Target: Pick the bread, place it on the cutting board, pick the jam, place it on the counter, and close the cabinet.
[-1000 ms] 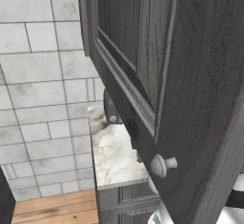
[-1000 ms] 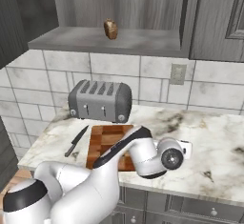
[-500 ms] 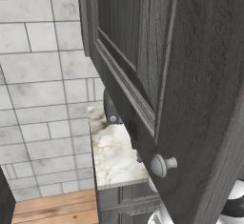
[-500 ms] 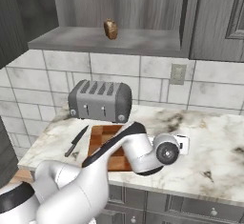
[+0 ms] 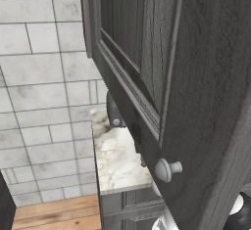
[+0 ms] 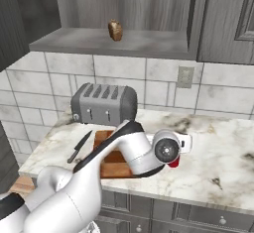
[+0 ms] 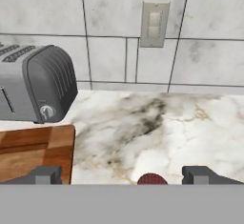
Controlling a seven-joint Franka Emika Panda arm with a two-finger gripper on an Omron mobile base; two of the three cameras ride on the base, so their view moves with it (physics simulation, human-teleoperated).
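The bread [image 6: 115,29], a small brown loaf piece, sits on the shelf of the open cabinet [image 6: 119,44]. Its dark door [image 5: 196,92] with the round pale knob [image 5: 166,169] swings out close to the left base camera. The checkered wooden cutting board [image 6: 113,158] lies in front of the toaster, partly behind my arm, and its corner [image 7: 38,147] shows in the hand view. My gripper [image 7: 123,175] hangs low over the counter [image 6: 218,152], open and holding nothing. A small red round top, seemingly the jam [image 7: 150,178], peeks up between the fingertips, and the jam [image 6: 173,163] also shows under the hand.
A grey toaster [image 6: 103,104] stands against the tiled wall. A black-handled knife [image 6: 79,146] lies left of the board. A wall socket [image 7: 155,24] is straight ahead of the hand. Bare marbled worktop stretches to the right.
The hand has drifted a little left and up over the counter, and the red top now shows beneath it. The jaws stay open.
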